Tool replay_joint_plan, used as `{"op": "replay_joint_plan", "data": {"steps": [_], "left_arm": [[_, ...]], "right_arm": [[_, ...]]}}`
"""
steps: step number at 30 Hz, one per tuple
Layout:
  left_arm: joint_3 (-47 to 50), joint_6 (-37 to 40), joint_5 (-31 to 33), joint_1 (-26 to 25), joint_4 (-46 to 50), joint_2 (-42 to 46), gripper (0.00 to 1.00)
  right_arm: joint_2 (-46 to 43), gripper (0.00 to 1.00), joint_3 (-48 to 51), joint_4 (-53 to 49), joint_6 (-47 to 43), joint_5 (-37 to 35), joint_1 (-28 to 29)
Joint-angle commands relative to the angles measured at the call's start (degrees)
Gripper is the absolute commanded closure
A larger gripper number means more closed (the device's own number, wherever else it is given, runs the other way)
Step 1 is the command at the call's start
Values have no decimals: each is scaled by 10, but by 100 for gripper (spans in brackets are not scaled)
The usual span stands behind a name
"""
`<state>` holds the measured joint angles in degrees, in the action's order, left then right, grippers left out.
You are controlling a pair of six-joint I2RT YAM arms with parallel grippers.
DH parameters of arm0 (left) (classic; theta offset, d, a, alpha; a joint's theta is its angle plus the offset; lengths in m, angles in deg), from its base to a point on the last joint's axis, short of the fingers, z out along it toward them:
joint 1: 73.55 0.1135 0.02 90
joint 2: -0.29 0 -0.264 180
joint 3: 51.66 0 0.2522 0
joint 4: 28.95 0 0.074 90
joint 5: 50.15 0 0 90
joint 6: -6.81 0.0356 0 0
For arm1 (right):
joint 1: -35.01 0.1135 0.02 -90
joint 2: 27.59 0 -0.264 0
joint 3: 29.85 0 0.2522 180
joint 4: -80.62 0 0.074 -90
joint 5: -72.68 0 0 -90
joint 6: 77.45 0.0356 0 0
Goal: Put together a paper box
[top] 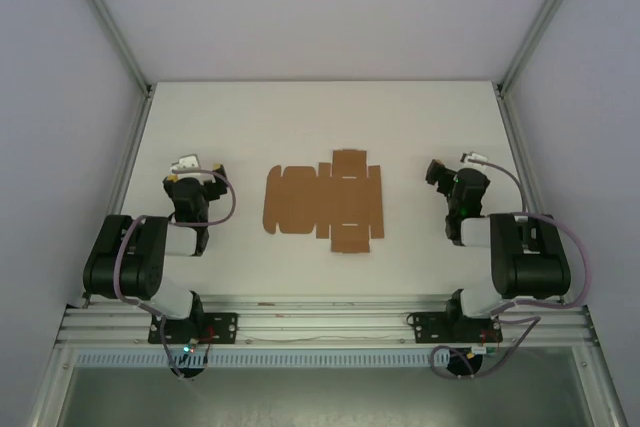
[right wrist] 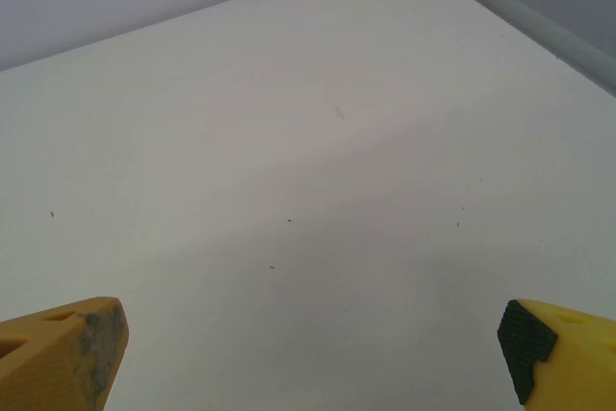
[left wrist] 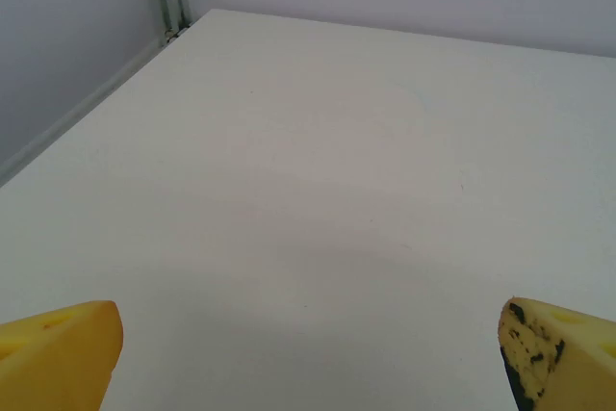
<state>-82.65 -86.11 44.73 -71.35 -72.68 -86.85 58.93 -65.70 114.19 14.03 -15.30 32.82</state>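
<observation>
So your box isn't a container yet. The brown die-cut cardboard paper box (top: 324,202) is lying totally flat on the white table (top: 300,117), unfolded, with every flap and tab spread out. It sits about mid-table, between your two arms and well apart from both.

Shape-wise, from the top camera you've got a wide main body with rounded-off corners on its left end. One squarish flap sticks out toward the far side and another toward the near edge. A few cut slots show up as pale lines. It's plain brown all over.

Your left gripper (left wrist: 308,358) is released. Its yellow fingers (left wrist: 63,353) are spread wide at the bottom corners of the left wrist view, with just tabletop between them. Same deal for your right gripper (right wrist: 308,358): yellow fingers (right wrist: 63,353) wide apart, gripping nothing, and a black pad on the right-hand one. Both arms sit folded up at the sides of the table.
</observation>
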Motion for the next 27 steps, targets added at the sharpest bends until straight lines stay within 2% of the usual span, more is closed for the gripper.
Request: {"op": "replay_joint_plan", "data": {"steps": [1, 23, 25, 26, 27], "left_arm": [[-10, 8, -1, -6, 1, 6, 0], [-13, 11, 1, -9, 5, 6, 0], [-13, 12, 0, -9, -2, 7, 0], [-21, 12, 3, -9, 14, 18, 0], [-40, 10, 3, -9, 76, 42, 0]], "right_arm": [[-7, 0, -4, -2, 6, 3, 0], [-8, 0, -2, 2, 5, 2, 0], [-11, 1, -8, -4, 12, -15, 0], [-20, 0, -11, -16, 13, -15, 0], [-36, 0, -18, -39, 9, -13, 0]]}}
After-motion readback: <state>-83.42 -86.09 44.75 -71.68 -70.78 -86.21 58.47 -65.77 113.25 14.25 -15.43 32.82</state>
